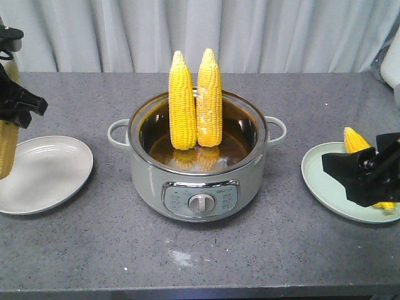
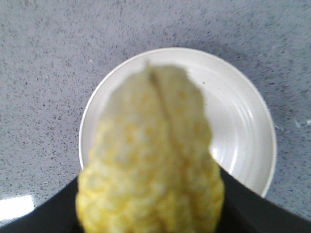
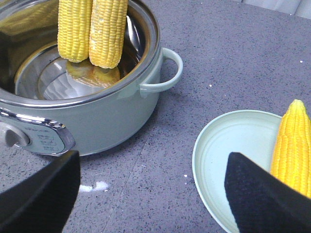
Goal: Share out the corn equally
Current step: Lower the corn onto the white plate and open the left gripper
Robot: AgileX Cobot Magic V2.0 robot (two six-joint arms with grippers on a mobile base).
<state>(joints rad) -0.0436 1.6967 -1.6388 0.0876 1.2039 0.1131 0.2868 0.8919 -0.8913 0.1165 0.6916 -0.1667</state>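
Note:
Two corn cobs (image 1: 182,100) (image 1: 209,100) stand upright, side by side, in the pale green pot (image 1: 150,181); the right wrist view shows them too (image 3: 75,29) (image 3: 108,31). My left gripper (image 1: 15,106) is shut on a third, paler cob (image 1: 6,150) that hangs tip-down over the left edge of the white plate (image 1: 50,175). In the left wrist view this cob (image 2: 155,160) fills the space between the jaws above the plate (image 2: 238,111). Another cob (image 1: 355,140) (image 3: 291,145) lies on the green plate (image 1: 322,181). My right gripper (image 1: 365,175) (image 3: 150,174) hovers open by that plate's near-left rim, holding nothing.
The pot has a side handle (image 3: 170,68) toward the green plate (image 3: 228,141) and a front control panel with a knob (image 1: 201,203). A grey speckled counter (image 1: 187,256) carries everything. Curtains hang behind its far edge.

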